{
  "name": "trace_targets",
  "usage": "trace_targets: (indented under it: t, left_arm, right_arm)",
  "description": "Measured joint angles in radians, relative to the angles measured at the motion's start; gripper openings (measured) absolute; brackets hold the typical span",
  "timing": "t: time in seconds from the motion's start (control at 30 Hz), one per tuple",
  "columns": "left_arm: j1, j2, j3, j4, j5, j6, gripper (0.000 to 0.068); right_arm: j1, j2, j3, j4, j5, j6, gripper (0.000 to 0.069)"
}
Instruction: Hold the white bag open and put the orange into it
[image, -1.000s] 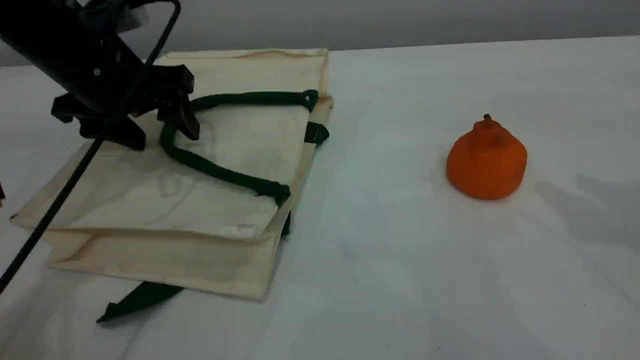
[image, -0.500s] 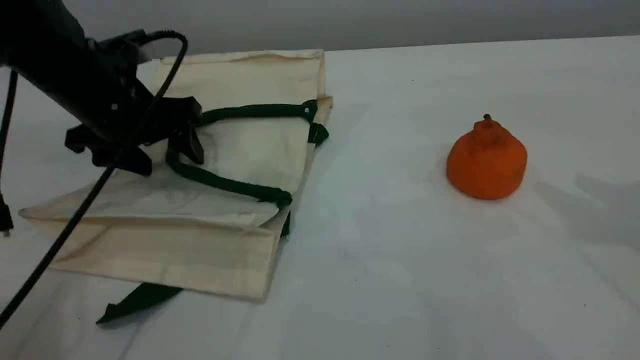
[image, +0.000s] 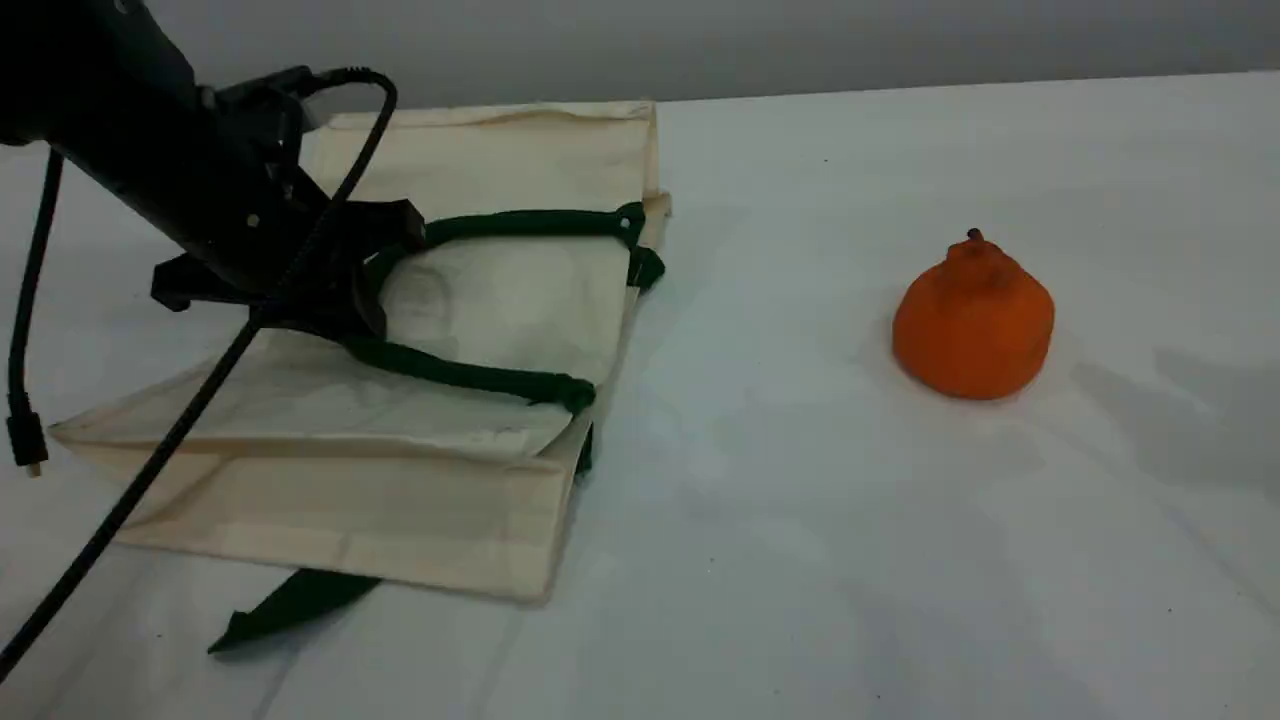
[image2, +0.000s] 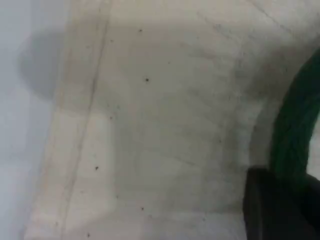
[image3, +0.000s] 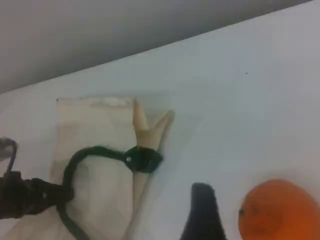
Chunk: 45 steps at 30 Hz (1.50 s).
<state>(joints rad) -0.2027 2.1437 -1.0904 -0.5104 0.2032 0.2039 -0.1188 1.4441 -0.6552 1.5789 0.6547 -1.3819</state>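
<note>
The white bag (image: 500, 300) lies flat on the left of the table, its mouth facing right. My left gripper (image: 352, 305) sits on top of it, shut on the loop of the green rope handle (image: 470, 377). The left wrist view shows cream canvas (image2: 150, 125), the handle (image2: 295, 130) and a black fingertip (image2: 275, 205) against it. The orange (image: 972, 320) stands alone on the table to the right, knob up. In the right wrist view the orange (image3: 277, 212) is beside my right fingertip (image3: 201, 210), apart from it, and the bag (image3: 100, 130) lies beyond. The right gripper is open and holds nothing.
A loose green strap (image: 290, 605) sticks out from under the bag's near edge. The left arm's black cable (image: 150, 470) hangs across the bag's left part. Bare white table (image: 780, 500) lies between bag and orange. A grey wall (image: 800, 40) backs the table.
My left gripper moved right and down onto the bag and closed on the rope handle. The handle loop and bag shifted slightly. The orange stayed put.
</note>
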Motion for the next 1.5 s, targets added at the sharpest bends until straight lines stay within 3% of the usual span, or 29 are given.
trace_targets:
  t: [0.23,0.37,0.87,1.2,1.5]
  left_arm:
    - [0.0,-0.059,0.0,0.015,0.069,0.007,0.0076]
    - [0.0,-0.144,0.0,0.015,0.126,0.061,0.0076]
    - [0.0,-0.536,-0.022,0.015,0.353,0.161,0.0076]
    - [-0.086,-0.622,-0.181,0.018,0.58,0.188,0.0076]
    - [-0.151,-0.621,-0.244,0.015,0.635,0.208,0.0076]
  right_arm:
    - [0.0,0.066,0.0,0.001,-0.008,0.0,0.0496]
    - [0.019,0.113,0.0,0.011,-0.023,-0.023,0.0494]
    - [0.307,0.208,-0.001,0.168,-0.351,-0.184,0.0494]
    - [0.339,0.35,-0.056,0.168,-0.401,-0.19,0.0494]
    - [0.339,0.384,-0.107,0.166,-0.371,-0.187,0.0494]
